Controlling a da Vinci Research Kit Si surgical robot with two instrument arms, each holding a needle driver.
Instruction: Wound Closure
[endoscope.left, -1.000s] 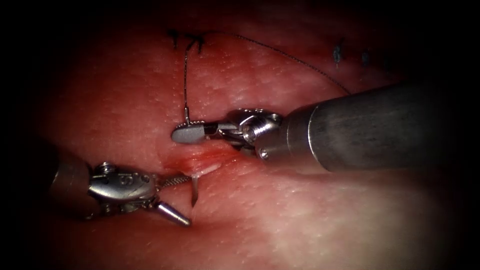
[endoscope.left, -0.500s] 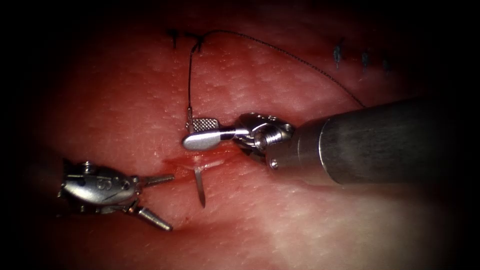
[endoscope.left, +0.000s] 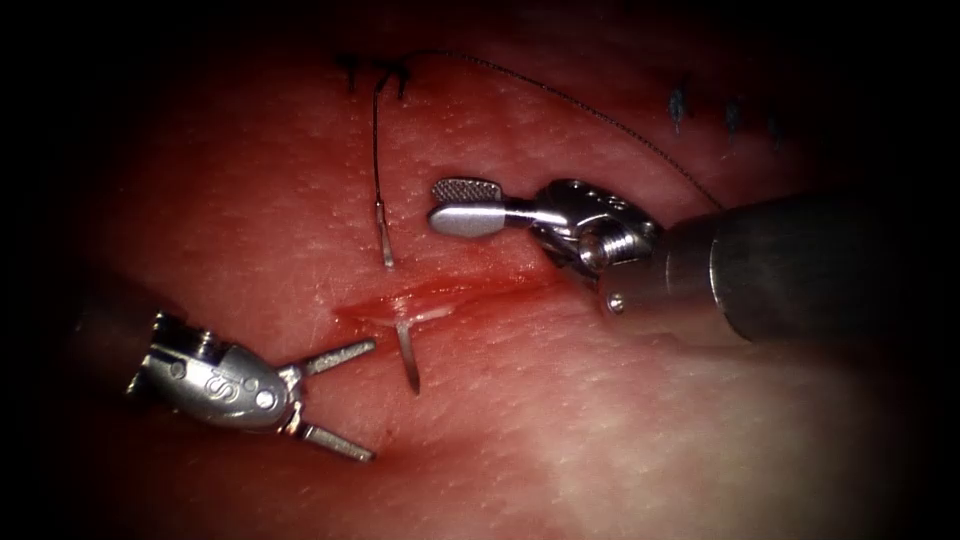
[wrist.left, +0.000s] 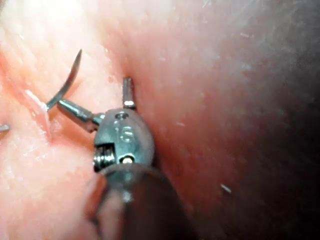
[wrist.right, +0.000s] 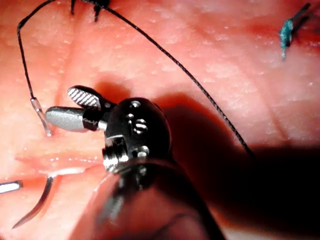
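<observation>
The right arm's tool (endoscope.left: 470, 205) hovers with its jaws parted and empty at about 1 o'clock from the cut (endoscope.left: 440, 300), just above the tissue (endoscope.left: 620, 430). The left arm's tool (endoscope.left: 345, 400) sits at roughly 8 o'clock from the cut, jaws spread wide and holding nothing, its upper jaw just beside the needle's pointed end. The needle (endoscope.left: 408, 360) is lodged in the tissue, unheld: its tip emerges on the near lip of the cut toward 6 o'clock, while its swaged tail (endoscope.left: 384, 238) stands out of the far lip toward 11 o'clock. The thread (endoscope.left: 560, 95) rises from that tail toward 12 o'clock, arches past dark earlier stitches (endoscope.left: 375, 75), then runs toward 3 o'clock behind the right shaft. The cut is red and moist.
</observation>
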